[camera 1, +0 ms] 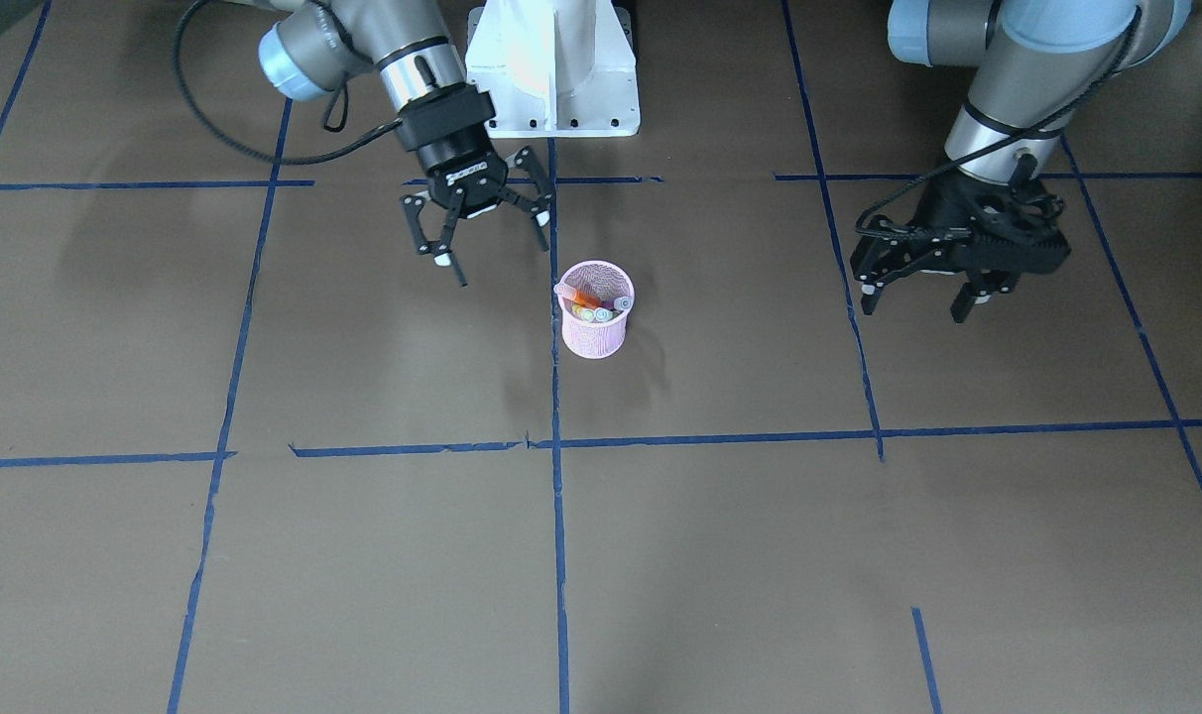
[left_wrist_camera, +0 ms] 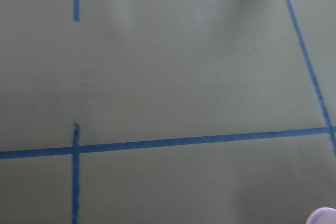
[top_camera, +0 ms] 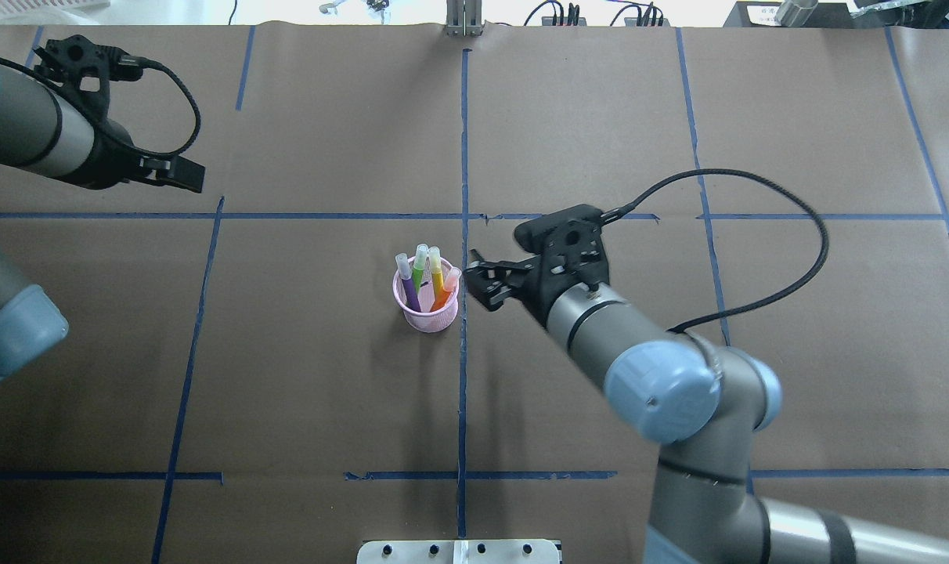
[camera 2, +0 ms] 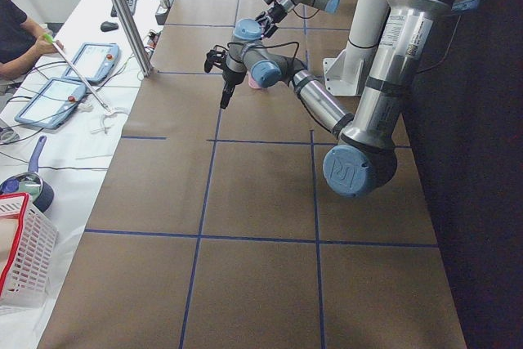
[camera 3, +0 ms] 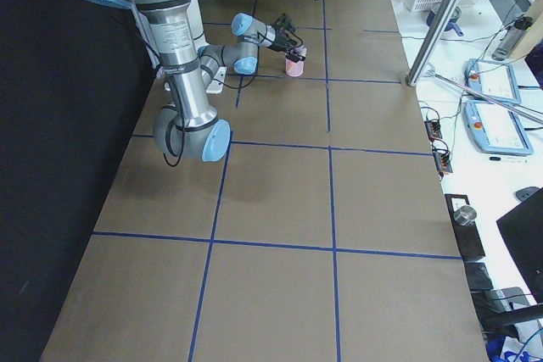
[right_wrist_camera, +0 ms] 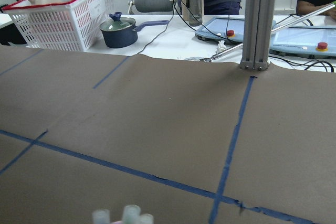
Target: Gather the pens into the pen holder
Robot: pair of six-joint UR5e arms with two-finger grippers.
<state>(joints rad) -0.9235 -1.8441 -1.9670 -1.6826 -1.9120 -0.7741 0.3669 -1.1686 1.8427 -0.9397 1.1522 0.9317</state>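
Observation:
The pink mesh pen holder (camera 1: 594,327) stands upright near the table's middle, also in the overhead view (top_camera: 428,313). Several pens stand in it, pale ends up: purple (top_camera: 409,288), green (top_camera: 418,265), yellowish (top_camera: 435,268) and orange (top_camera: 445,288). No pen lies on the table. My right gripper (camera 1: 492,240) is open and empty, just beside the holder on the robot's right, well above the table (top_camera: 478,283). Its wrist view shows pen tips (right_wrist_camera: 123,216) at the bottom edge. My left gripper (camera 1: 916,297) is open and empty, far off to the robot's left (top_camera: 185,174).
The white robot base (camera 1: 553,69) stands behind the holder. Blue tape lines (camera 1: 556,441) cross the brown paper. Past the far table edge are a metal post (right_wrist_camera: 257,19), a white basket (right_wrist_camera: 63,9), a blue pot (right_wrist_camera: 119,31) and tablets (right_wrist_camera: 226,27).

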